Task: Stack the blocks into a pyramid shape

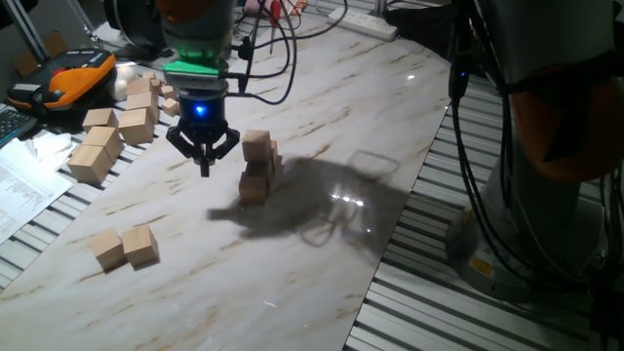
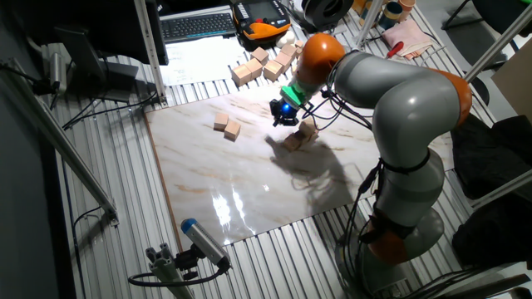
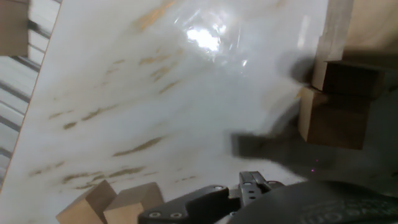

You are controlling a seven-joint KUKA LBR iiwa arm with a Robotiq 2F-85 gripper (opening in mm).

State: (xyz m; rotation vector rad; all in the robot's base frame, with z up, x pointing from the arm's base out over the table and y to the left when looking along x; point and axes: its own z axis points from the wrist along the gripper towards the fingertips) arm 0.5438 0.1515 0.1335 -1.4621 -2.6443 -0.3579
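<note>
A small stack of light-tan blocks (image 1: pixel 257 168) stands mid-table, about two layers tall and somewhat uneven; it also shows as the stack (image 2: pixel 302 134) and, at the right edge of the hand view, as the stack (image 3: pixel 336 99). Two loose blocks (image 1: pixel 127 247) lie side by side near the front left, seen as the pair (image 2: pixel 226 126) and the pair (image 3: pixel 118 202). My gripper (image 1: pixel 204 166) hangs just left of the stack, above the table, fingers drawn together with nothing between them. It appears again as the gripper (image 2: pixel 283 115).
A heap of bigger pale wooden blocks (image 1: pixel 112 132) lies at the table's far left corner, next to an orange-and-black device (image 1: pixel 73 78). Cables (image 1: pixel 283 44) hang behind the arm. The marble board's edge (image 1: pixel 375 283) drops to a slatted metal surface.
</note>
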